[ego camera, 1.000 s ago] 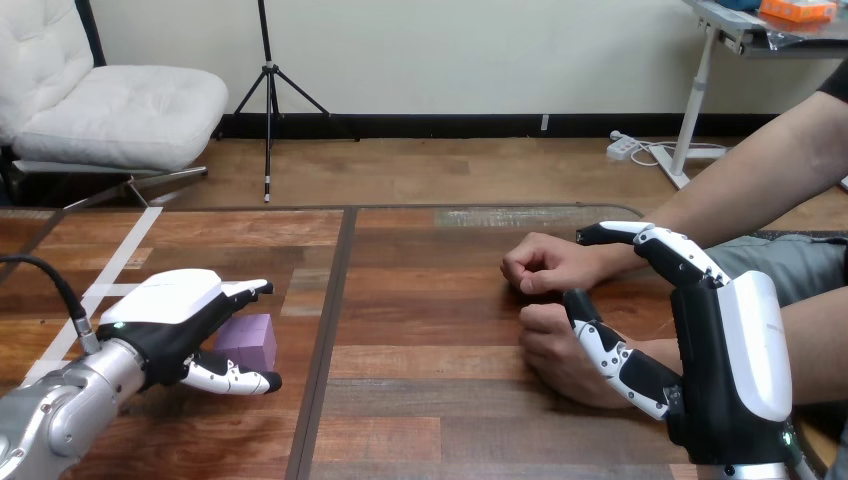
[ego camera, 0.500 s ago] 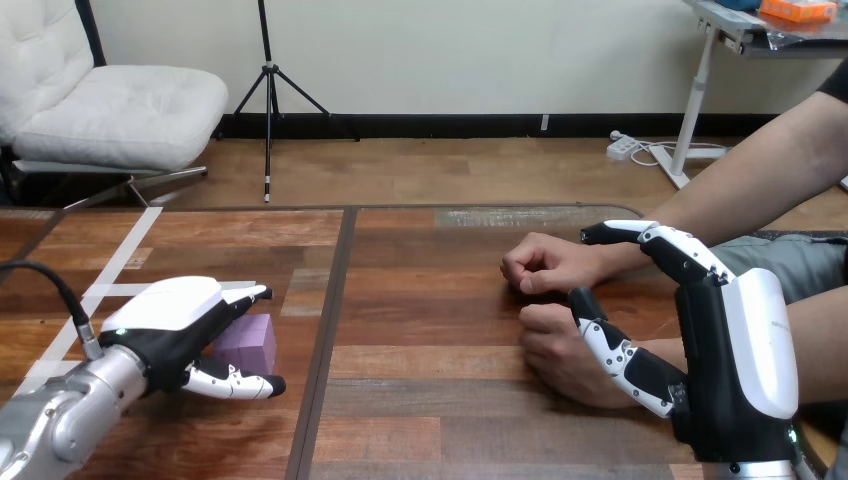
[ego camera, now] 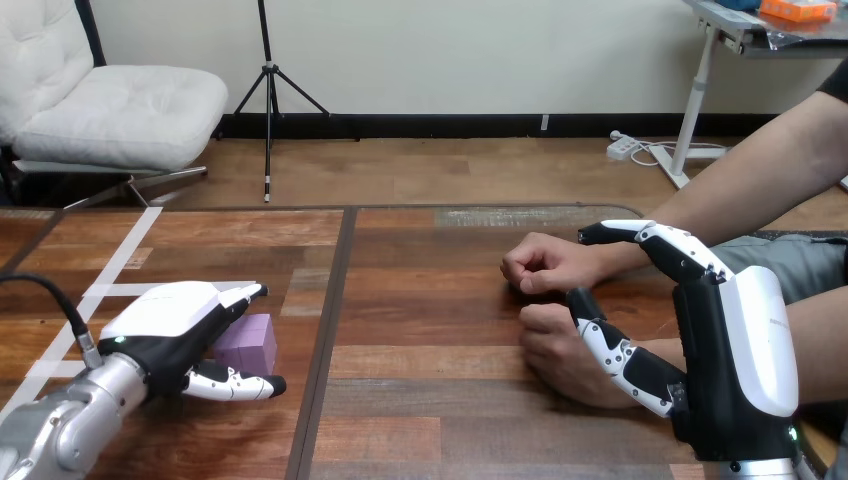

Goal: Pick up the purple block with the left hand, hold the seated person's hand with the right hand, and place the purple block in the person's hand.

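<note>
Head view puts the purple block (ego camera: 250,342) on the wooden table (ego camera: 430,400) at 3 o'clock from the left hand's (ego camera: 160,325) palm, inside its open span. Straight fingers (ego camera: 243,293) reach past the block's far edge at 12 o'clock, and the thumb (ego camera: 235,384) lies along its near side at 6 o'clock. I cannot tell whether they touch it. The block looks near-cubic, so closing fingers toward thumb should catch it. Well apart at 3 o'clock, the right hand (ego camera: 740,350) is spread: fingers over the wrist of the person's far fist (ego camera: 540,265), thumb against the near fist (ego camera: 555,350), curled round neither. Both fists are closed.
</note>
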